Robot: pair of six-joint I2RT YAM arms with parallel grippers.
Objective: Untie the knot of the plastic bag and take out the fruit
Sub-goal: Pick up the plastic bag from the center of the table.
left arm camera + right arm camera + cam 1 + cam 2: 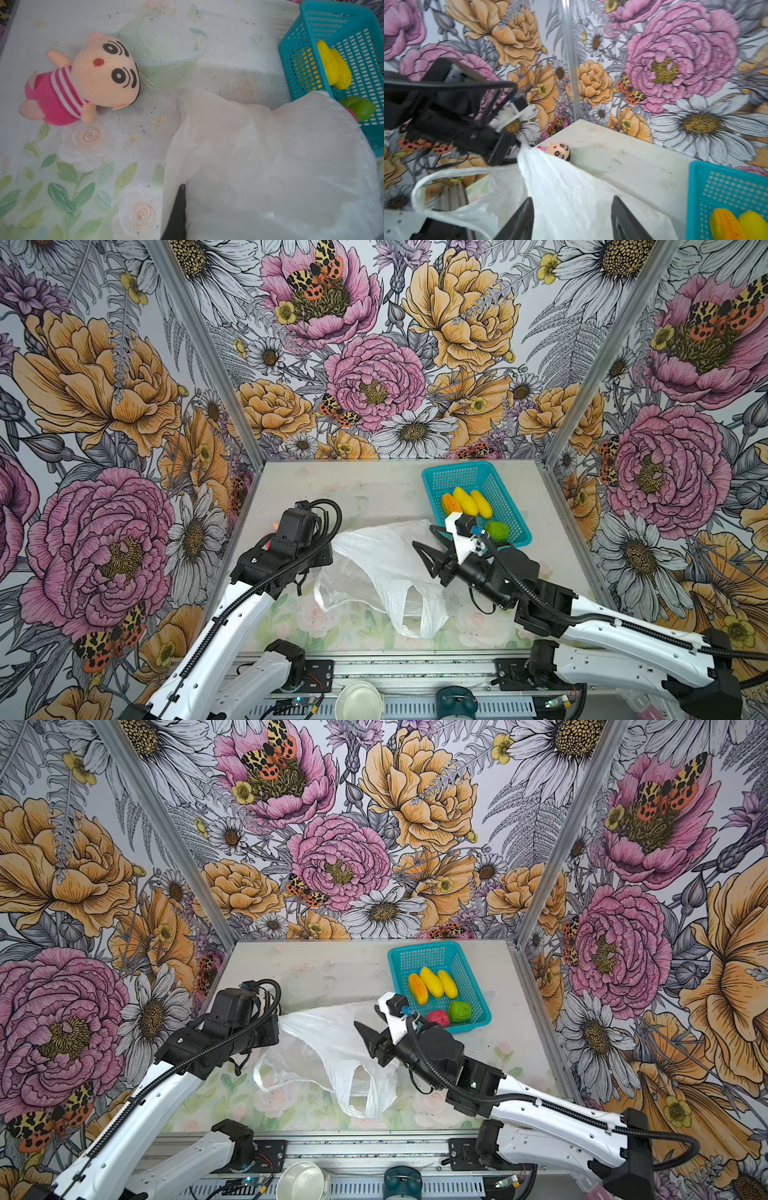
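Note:
The white plastic bag (382,564) (324,1048) lies crumpled mid-table, one corner lifted. My left gripper (331,551) (179,207) is shut on that corner, its jaws wrapped in film. No knot shows; two handle loops (415,614) lie loose toward the front. My right gripper (424,537) (572,198) hovers open just over the bag (560,187), film below its gap, nothing pinched. Fruit sits in the teal basket (457,472) (419,948): three elongated yellow/orange ones (465,499) (430,982), a green one (459,1011) and a red-pink one (438,1018). I cannot see into the bag.
A pink-striped plush doll (83,83) (558,149) lies at the back left, next to a flat pale green patch (162,41). The basket (332,25) touches the bag's right side. A white bowl (358,699) sits below the front rail. Floral walls enclose three sides.

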